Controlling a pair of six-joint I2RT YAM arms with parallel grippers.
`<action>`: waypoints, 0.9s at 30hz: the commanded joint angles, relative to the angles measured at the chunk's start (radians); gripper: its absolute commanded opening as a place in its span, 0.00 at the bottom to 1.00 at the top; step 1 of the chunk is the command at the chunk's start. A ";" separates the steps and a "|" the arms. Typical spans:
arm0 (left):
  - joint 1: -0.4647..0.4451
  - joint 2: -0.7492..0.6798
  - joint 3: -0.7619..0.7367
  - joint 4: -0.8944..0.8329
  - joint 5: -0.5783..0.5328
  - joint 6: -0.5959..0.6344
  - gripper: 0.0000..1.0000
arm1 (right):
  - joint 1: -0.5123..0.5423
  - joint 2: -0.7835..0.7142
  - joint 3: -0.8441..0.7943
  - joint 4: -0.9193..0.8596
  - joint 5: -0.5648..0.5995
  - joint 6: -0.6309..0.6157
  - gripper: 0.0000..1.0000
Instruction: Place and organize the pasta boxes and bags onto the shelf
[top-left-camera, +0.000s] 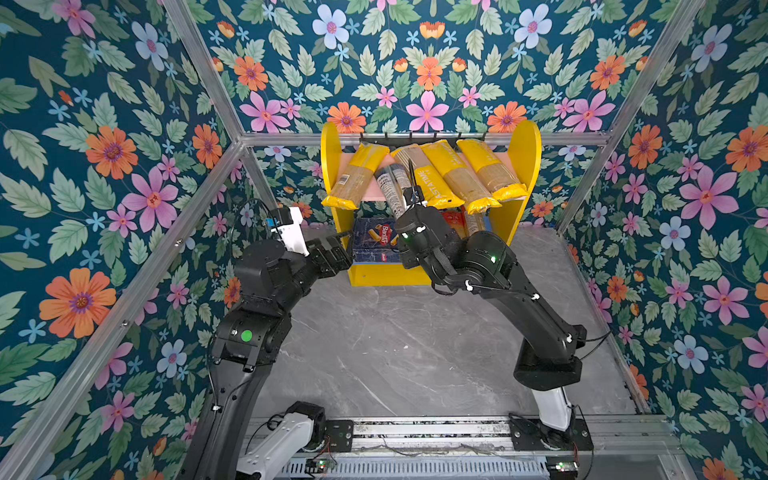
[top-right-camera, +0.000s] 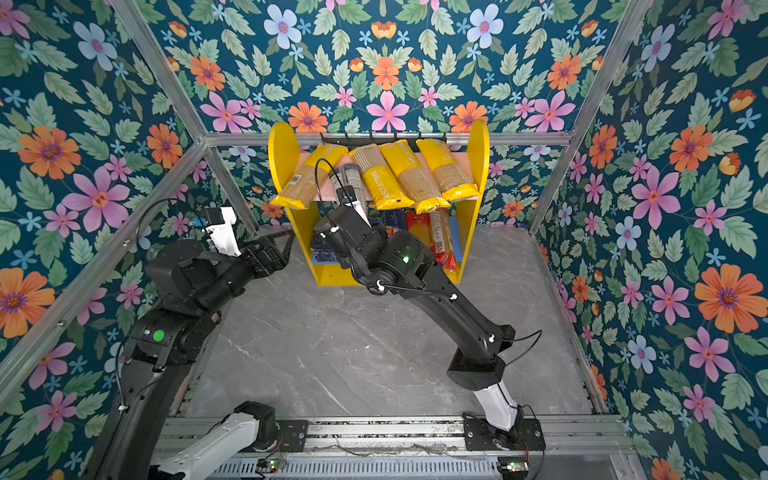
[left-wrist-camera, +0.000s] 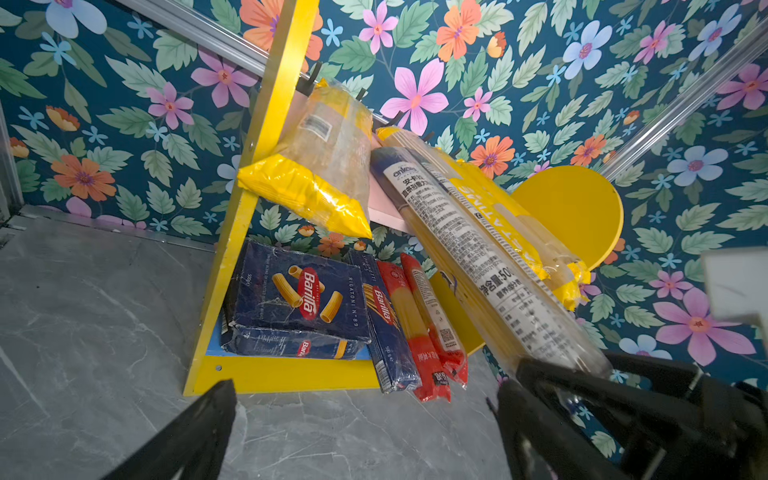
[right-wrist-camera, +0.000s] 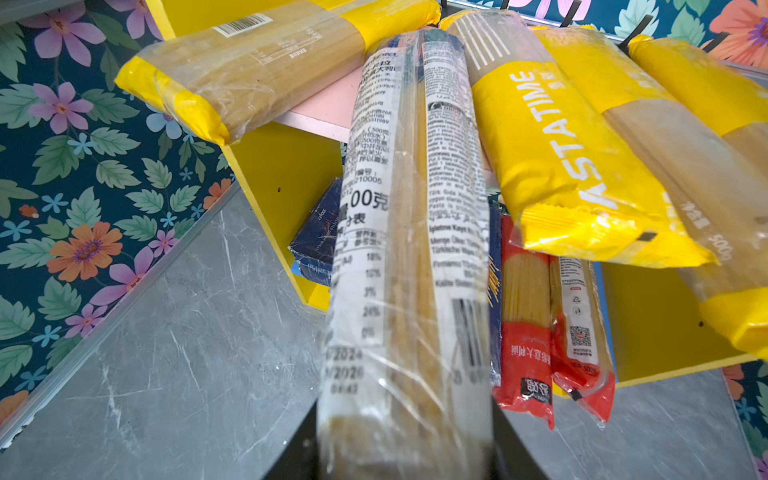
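While the navy bag (top-left-camera: 390, 189) overhangs the shelf (top-left-camera: 525, 166) at its near edge, between yellow bags (top-left-camera: 457, 174), right gripper (right-wrist-camera: 405, 449) clamps it; left gripper (top-right-camera: 280, 243) gapes left of the shelf.

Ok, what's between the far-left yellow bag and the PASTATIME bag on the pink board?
The dark navy bag, held by the right pincer, with bare pink board beside it; both top views show it.

Shelf (top-left-camera: 524, 153): yellow sides, pink upper board. Four yellow bags (top-left-camera: 490, 170), clear windows. One navy bag (left-wrist-camera: 457, 232), white label. Two red-and-clear bags (left-wrist-camera: 415, 316). Boxes (left-wrist-camera: 299, 291) dark blue, red oval logo. Grey marble table (top-left-camera: 395, 353); teal floral walls (top-left-camera: 104, 166).
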 joint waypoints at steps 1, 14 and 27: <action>0.001 0.005 0.006 0.014 -0.018 0.032 1.00 | 0.001 0.008 0.014 0.101 0.028 -0.013 0.23; 0.001 0.016 -0.026 0.037 0.025 0.034 1.00 | -0.035 0.055 0.000 0.206 0.016 -0.030 0.26; 0.001 0.021 -0.040 0.045 0.047 0.020 0.99 | -0.114 0.081 0.012 0.244 -0.052 0.010 0.30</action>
